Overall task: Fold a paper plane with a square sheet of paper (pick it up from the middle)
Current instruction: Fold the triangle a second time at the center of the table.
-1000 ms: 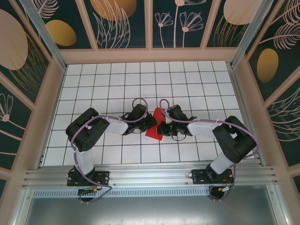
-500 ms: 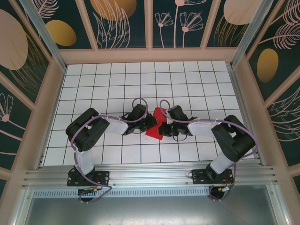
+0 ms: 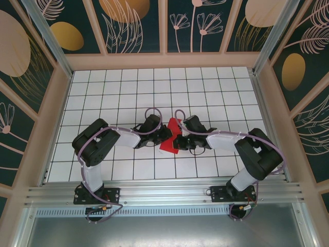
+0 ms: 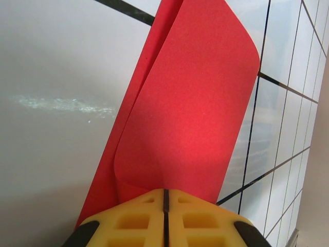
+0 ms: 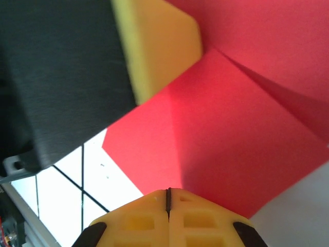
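Note:
The square sheet of paper (image 3: 168, 141) is bright red and partly folded, and it lies mid-table between both grippers. My left gripper (image 3: 165, 135) reaches in from the left. In the left wrist view its yellow jaws (image 4: 165, 191) are shut on a lifted, curling flap of the paper (image 4: 195, 103). My right gripper (image 3: 178, 140) comes in from the right, its jaws (image 5: 168, 191) shut with the tip at the edge of the creased paper (image 5: 231, 139). The left gripper's yellow finger (image 5: 157, 46) shows close above the paper in the right wrist view.
The table is a white grid (image 3: 205, 92) fenced by wooden walls (image 3: 164, 60). An aluminium rail (image 3: 164, 195) runs along the near edge. Both arms bend inward, with elbows at the left (image 3: 95, 141) and at the right (image 3: 259, 154).
The right arm's elbow has shifted a little. Both grippers and the red paper stay almost where they were.

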You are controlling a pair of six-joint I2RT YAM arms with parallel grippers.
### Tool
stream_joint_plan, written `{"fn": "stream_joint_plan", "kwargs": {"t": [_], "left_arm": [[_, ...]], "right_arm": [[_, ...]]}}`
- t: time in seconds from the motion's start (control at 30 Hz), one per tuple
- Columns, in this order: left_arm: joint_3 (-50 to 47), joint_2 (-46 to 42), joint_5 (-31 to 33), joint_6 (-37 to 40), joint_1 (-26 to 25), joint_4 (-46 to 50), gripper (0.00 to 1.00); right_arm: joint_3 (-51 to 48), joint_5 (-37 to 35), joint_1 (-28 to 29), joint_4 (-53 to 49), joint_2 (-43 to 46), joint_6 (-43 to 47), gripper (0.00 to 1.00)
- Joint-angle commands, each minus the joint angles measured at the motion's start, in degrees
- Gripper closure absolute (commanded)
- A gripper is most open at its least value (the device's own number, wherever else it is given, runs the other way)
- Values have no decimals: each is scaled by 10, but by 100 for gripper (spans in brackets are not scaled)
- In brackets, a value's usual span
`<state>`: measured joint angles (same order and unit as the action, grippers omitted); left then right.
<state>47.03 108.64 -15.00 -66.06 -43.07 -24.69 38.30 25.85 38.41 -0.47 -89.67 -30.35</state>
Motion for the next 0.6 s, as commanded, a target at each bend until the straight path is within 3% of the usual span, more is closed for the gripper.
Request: {"fn": "stream_joint_plan", "kwargs": {"t": [0.0,0.57], "left_arm": [[-14,12,4,13,-4,31,91],[-17,11,10,17,-4,39,91]], "right_arm": [[16,19,5,-11,8,2,94],[-8,-26,4,-42,-27,24,94]]}}
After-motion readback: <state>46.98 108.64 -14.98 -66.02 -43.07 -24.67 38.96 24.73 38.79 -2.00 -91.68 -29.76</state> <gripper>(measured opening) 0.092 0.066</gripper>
